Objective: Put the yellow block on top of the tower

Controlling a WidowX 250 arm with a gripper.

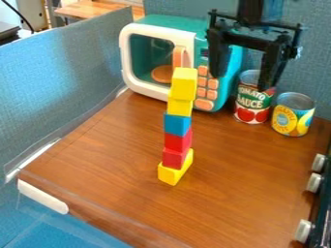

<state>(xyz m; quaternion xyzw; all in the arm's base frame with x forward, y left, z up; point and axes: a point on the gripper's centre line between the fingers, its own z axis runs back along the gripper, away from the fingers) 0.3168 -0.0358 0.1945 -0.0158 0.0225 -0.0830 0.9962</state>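
Observation:
My gripper (247, 77) hangs at the upper right, its two fingers spread wide with nothing held between them, in front of the toy microwave's right edge and the cans. To its left and lower stands a tower in the middle of the table (242, 193). A yellow block (184, 83) forms its top, resting on another yellow block (180, 107). Below these come a blue block (177, 124), a red block (177, 141), a second red block (174, 158) and a yellow base block (174, 169). The gripper is apart from the tower.
Behind the tower is a teal and white toy microwave (147, 89). A tomato sauce can (253, 104) and a yellow-labelled can (293, 114) stand at the back right. Stove knobs (313, 183) line the right edge. A blue-grey partition (65, 87) borders the left side.

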